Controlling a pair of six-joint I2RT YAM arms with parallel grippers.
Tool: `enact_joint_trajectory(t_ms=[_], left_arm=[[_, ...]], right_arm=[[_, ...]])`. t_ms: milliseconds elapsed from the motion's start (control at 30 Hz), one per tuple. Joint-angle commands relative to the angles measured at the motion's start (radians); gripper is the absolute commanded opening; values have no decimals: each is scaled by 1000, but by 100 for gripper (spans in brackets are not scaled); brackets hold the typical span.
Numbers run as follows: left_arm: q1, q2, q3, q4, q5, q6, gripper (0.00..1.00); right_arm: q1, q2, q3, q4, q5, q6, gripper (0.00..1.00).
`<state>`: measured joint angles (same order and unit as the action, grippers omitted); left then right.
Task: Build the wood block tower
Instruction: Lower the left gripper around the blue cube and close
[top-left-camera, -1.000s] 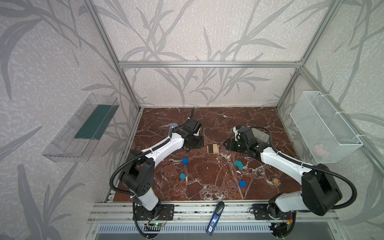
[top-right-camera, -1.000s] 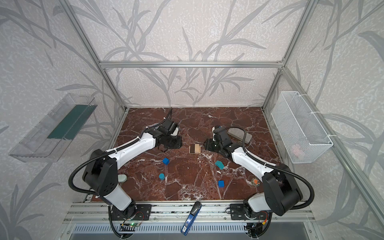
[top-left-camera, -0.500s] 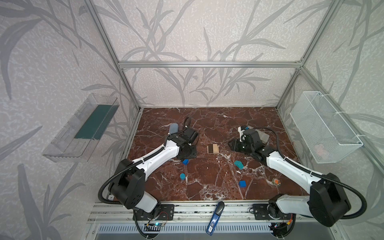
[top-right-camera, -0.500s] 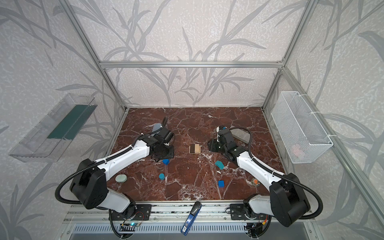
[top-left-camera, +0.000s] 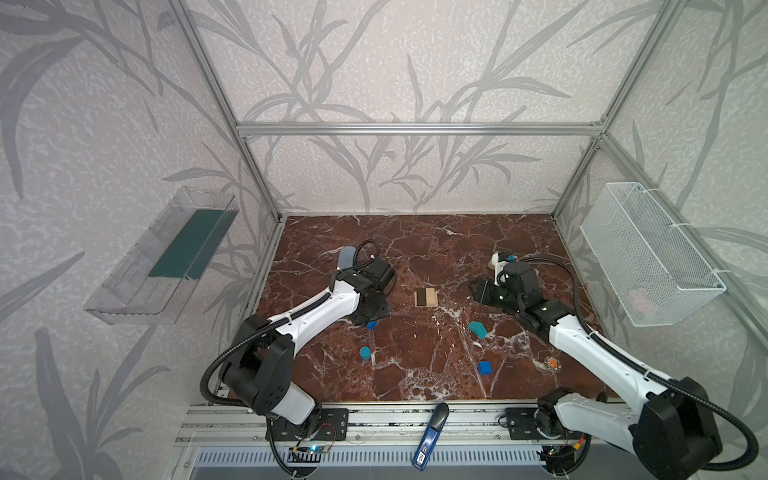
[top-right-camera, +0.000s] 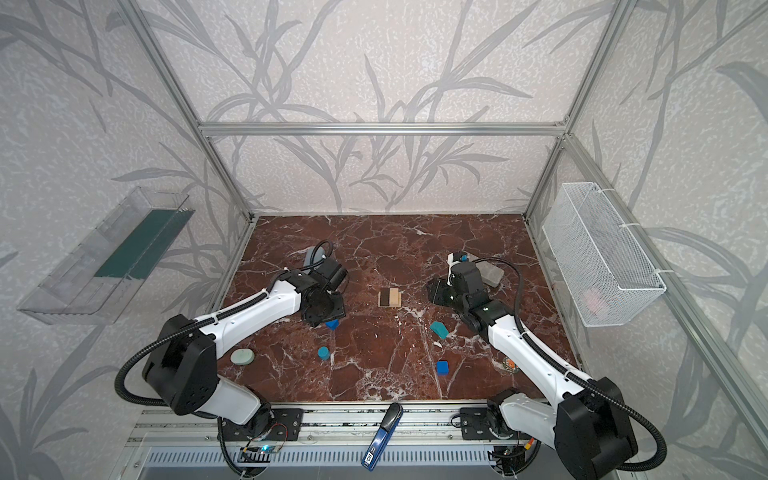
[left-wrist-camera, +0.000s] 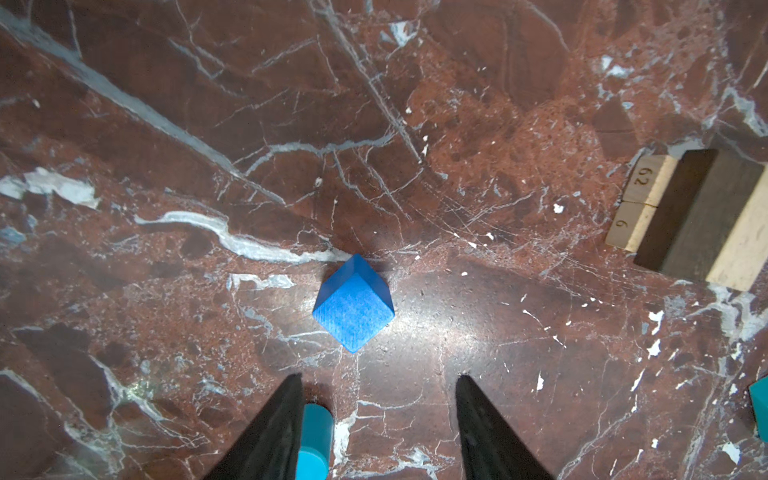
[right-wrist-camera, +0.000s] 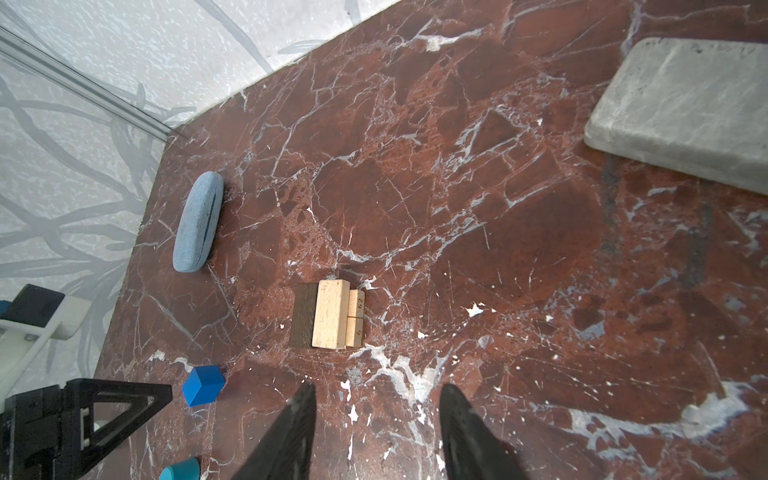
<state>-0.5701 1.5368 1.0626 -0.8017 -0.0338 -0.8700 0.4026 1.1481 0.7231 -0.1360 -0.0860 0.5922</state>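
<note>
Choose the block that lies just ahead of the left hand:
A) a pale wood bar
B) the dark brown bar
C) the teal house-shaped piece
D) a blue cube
D: in the left wrist view, a blue cube sits alone just ahead of the left hand, which is open and empty.

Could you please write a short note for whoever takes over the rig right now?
The left gripper is open and empty, poised by a blue cube without touching it. The right gripper is open and empty, facing the base bars.
Done: those pale and dark bars sit together as the base.
Lying loose: blue cylinder, second blue cube, teal house piece.
Left: stack the blue pieces on the base, teal piece on top.
</note>
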Motion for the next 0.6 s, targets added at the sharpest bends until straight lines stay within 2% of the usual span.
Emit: enact_joint_trajectory(t_ms=[0, 267, 567], left_arm=[[1, 17, -22, -21, -9, -104, 58], [1, -16, -99, 68, -12, -247, 58], [6, -25, -94, 65, -67, -300, 59]], right_arm=[[-10, -24, -13, -19, 20, -14, 50], [-26, -23, -25, -19, 19, -15, 50], [-43, -22, -36, -11, 12, -15, 50]])
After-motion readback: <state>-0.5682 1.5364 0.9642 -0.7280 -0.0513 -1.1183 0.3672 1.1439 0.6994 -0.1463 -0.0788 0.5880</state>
